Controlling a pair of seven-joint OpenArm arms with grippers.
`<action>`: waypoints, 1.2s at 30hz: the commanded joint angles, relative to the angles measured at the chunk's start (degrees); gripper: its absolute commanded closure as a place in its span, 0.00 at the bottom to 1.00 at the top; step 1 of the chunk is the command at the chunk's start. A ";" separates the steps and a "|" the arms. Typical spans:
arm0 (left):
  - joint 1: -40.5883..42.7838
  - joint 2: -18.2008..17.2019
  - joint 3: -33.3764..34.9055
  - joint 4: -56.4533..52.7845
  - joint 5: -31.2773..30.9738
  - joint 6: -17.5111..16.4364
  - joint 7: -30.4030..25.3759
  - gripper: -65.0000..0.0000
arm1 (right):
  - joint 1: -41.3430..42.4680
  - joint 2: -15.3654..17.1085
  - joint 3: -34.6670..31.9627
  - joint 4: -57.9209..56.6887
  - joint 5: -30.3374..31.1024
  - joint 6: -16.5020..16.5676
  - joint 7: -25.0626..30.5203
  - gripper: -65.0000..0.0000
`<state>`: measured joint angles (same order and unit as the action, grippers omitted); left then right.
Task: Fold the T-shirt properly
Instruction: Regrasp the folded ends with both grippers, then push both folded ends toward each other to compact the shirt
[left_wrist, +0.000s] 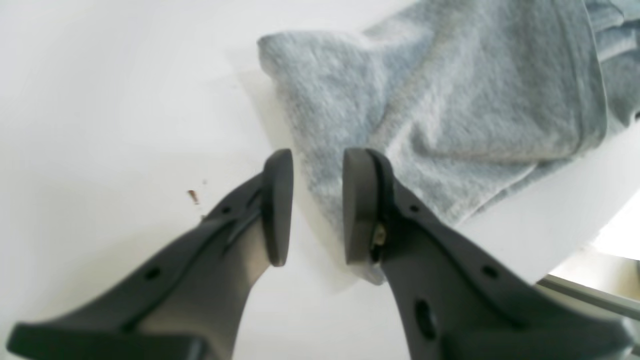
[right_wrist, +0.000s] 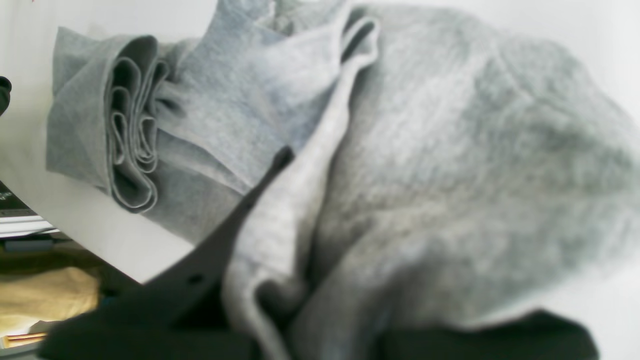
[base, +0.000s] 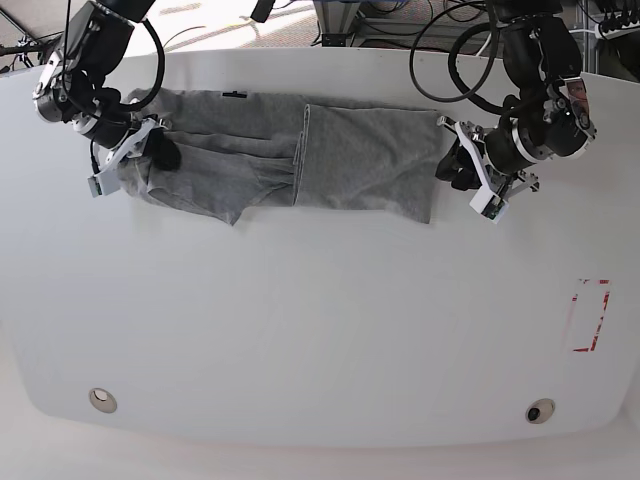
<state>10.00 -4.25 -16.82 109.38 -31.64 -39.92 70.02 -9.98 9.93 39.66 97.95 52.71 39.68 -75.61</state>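
The grey T-shirt (base: 350, 150) lies stretched sideways along the far part of the white table (base: 320, 330), with a fold line near its middle. My right gripper (base: 160, 152) sits at its left end. In the right wrist view that gripper (right_wrist: 305, 170) is shut on a bunched ridge of the T-shirt (right_wrist: 450, 150); one dark finger (right_wrist: 250, 205) shows and cloth covers the other. My left gripper (base: 455, 165) is at the shirt's right edge. Up close the left gripper (left_wrist: 318, 160) is open by a narrow gap, beside the middle of that edge of the T-shirt (left_wrist: 450, 100), pinching nothing.
A red-outlined rectangle (base: 590, 315) is marked near the table's right side. Two round holes (base: 102, 400) (base: 540, 411) sit near the front edge. The table's edge (left_wrist: 575, 250) runs close beside the left gripper. Cables hang behind the table.
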 joint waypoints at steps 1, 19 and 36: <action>-0.90 -0.10 -0.02 -1.65 -1.29 -0.08 -1.14 0.75 | 0.00 0.84 0.12 5.39 1.49 0.32 1.11 1.00; -7.23 6.67 3.94 -17.38 2.32 -0.03 -3.25 0.75 | -3.25 1.45 -5.24 15.50 2.02 0.32 0.58 1.00; -6.09 9.04 4.12 -18.53 4.87 0.05 -3.34 0.75 | -0.70 -4.35 -21.86 18.14 6.32 -3.24 -0.21 1.00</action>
<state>4.45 4.69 -12.64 90.04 -26.09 -39.72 67.20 -12.14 6.76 19.94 115.13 56.86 37.26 -77.38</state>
